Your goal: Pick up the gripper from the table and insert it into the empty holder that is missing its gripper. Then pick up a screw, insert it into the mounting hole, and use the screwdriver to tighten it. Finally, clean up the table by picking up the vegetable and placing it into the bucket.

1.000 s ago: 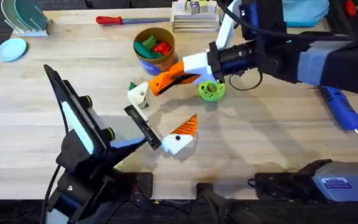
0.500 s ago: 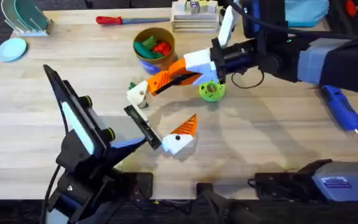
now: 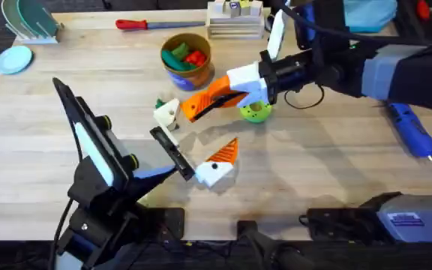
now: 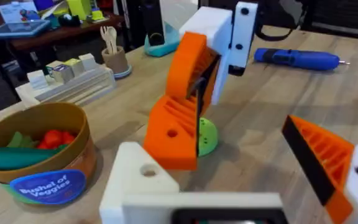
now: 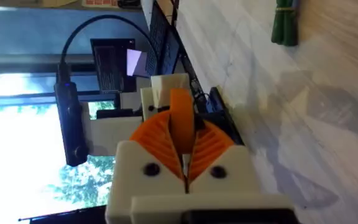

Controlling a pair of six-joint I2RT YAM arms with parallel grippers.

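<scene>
The gripper (image 4: 171, 134) is up off the bench (image 3: 321, 180), clamped between the orange ribbed pads (image 5: 213, 144) of your right tool (image 3: 205, 99), just left of centre in the overhead frame. That puts you in the first step, carry and insert. The white holder (image 3: 166, 112) sits just to the lower left of the gripper's tip, close but apart from it. Your left tool (image 3: 172, 154) includes the holder; I cannot tell its state from here. Next, I'd say, you need the wedge lined up with the holder's slot, then a slow push in. Mind the vegetable (image 3: 159, 103) lying just beside the holder. The screwdriver (image 3: 411, 129) waits at far right, the bucket (image 3: 186, 60) up top.
</scene>
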